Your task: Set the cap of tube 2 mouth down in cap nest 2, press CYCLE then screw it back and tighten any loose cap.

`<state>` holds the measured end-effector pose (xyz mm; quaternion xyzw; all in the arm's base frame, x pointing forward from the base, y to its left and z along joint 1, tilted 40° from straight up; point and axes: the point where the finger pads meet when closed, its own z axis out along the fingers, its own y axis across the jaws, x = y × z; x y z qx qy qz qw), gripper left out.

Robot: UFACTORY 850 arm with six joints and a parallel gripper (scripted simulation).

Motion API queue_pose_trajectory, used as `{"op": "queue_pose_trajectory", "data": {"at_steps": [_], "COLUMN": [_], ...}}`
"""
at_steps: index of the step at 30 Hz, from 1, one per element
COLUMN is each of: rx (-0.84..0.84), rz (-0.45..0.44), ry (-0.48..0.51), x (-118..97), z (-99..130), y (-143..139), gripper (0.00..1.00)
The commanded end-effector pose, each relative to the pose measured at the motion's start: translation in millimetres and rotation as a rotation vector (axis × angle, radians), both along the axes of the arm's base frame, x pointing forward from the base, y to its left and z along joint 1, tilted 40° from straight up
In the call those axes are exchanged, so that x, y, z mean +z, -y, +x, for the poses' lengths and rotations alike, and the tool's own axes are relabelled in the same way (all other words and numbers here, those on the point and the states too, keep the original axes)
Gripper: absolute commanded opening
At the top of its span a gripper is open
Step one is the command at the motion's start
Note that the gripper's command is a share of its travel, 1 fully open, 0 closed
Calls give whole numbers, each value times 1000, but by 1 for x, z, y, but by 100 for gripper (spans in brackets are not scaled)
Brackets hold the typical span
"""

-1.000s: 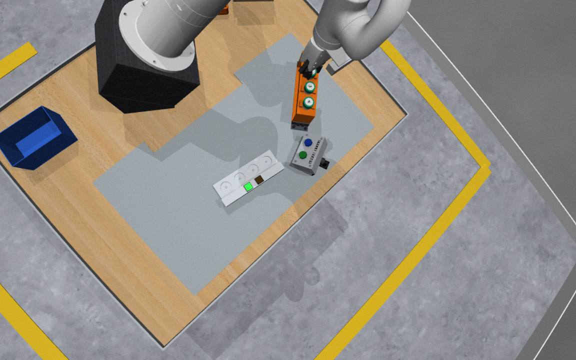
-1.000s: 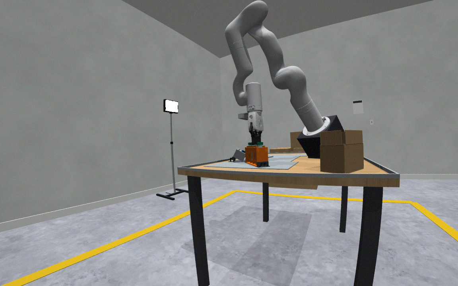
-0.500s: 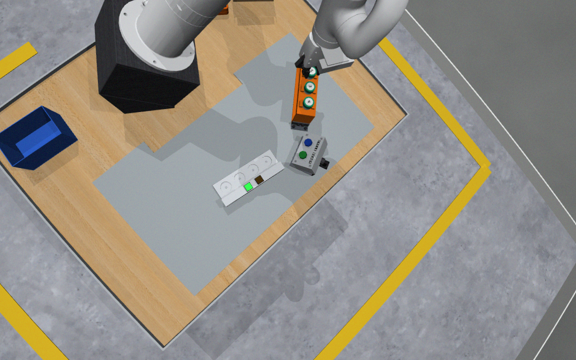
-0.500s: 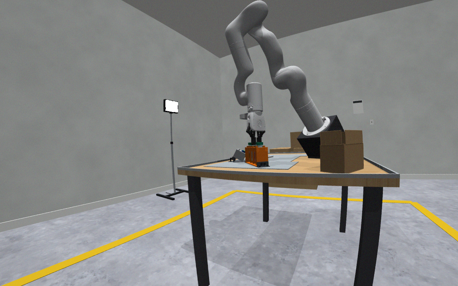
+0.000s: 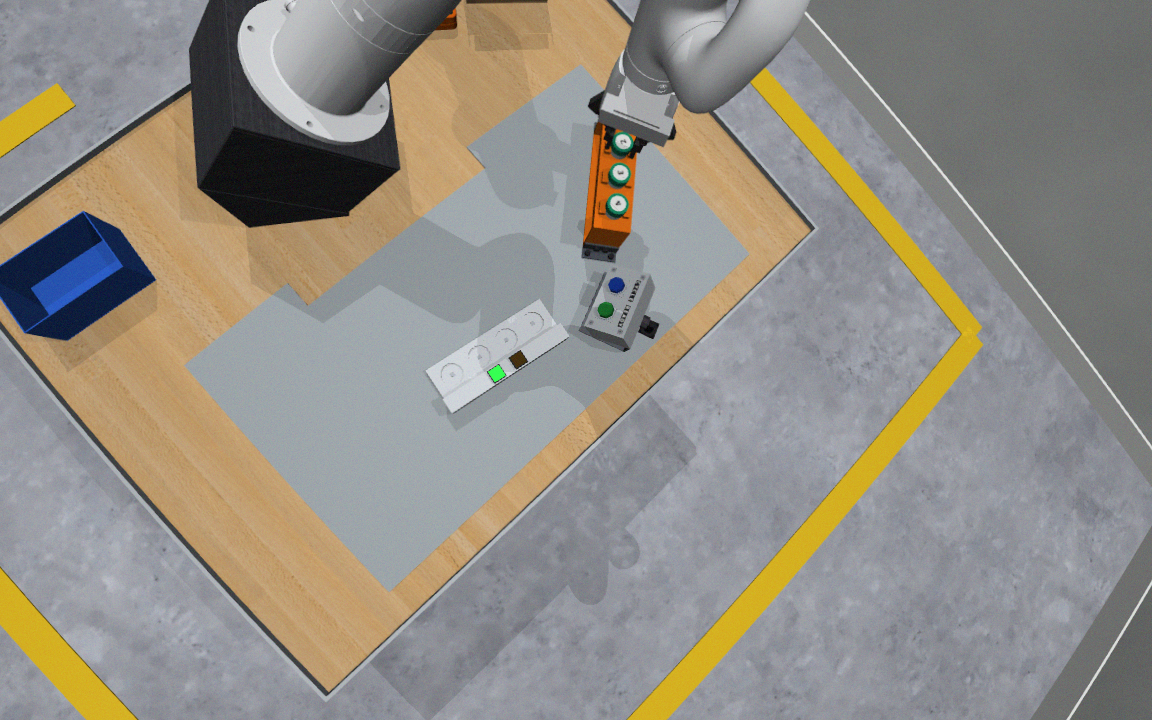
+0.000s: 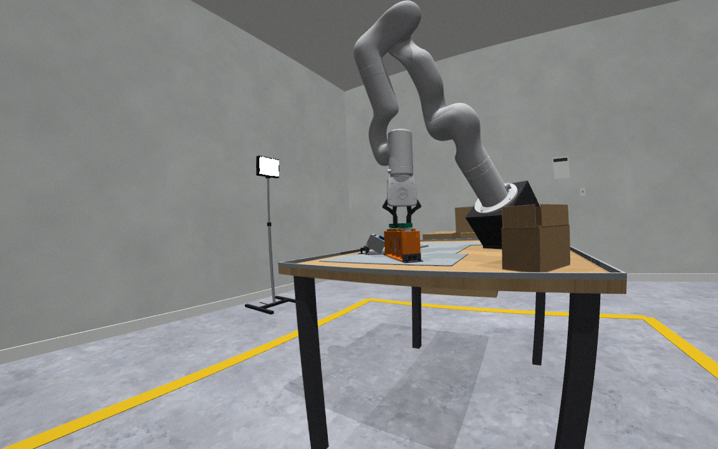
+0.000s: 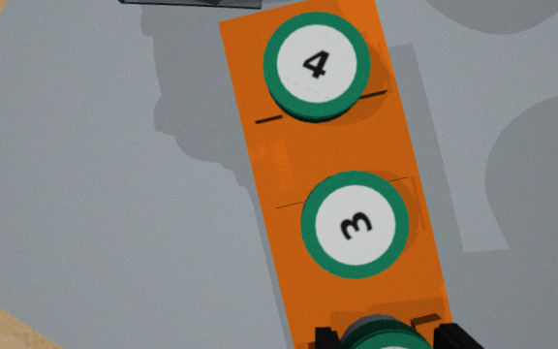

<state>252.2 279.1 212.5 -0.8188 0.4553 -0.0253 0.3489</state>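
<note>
From the top view, I had the tool (image 5: 625, 142) (image 6: 402, 224) (image 7: 388, 341) pinching tube 2's cap (image 5: 622, 143) (image 6: 401, 225) (image 7: 387, 342) at the decapping station (image 5: 607, 219) (image 6: 402, 244) (image 7: 347, 141), inside the tabletop's (image 5: 231, 510) (image 6: 450, 282) edge; the key housing (image 5: 600, 327) (image 6: 374, 244) sat nearer it. The exterior view showed the fingers straddling the cap. On the wrist view, cap 3 (image 7: 355, 225) left a narrow gap.

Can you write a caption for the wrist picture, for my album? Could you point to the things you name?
Caps 4 (image 7: 317, 63) and 3 (image 7: 355, 225) sit on the orange block (image 7: 334, 145), above black fingertips around another green cap (image 7: 387, 339).

The numeral 4 marks one green-rimmed cap (image 7: 316, 29), and 3 marks the cap (image 7: 355, 194) beside it.
</note>
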Motion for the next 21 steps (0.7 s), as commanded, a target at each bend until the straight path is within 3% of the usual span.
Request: {"op": "queue_pose_trajectory", "data": {"at_steps": [1,8,18,19,21], "rx": [-122,-388,-404,-404,-404], "rz": [72,191,198,198,198], "ry": [-144,-338,-349,-349,-349], "x": [0,0,0,0,0], "z": [1,1,1,1,1], "y": [0,0,0,0,0], "gripper": [0,0,0,46,46]}}
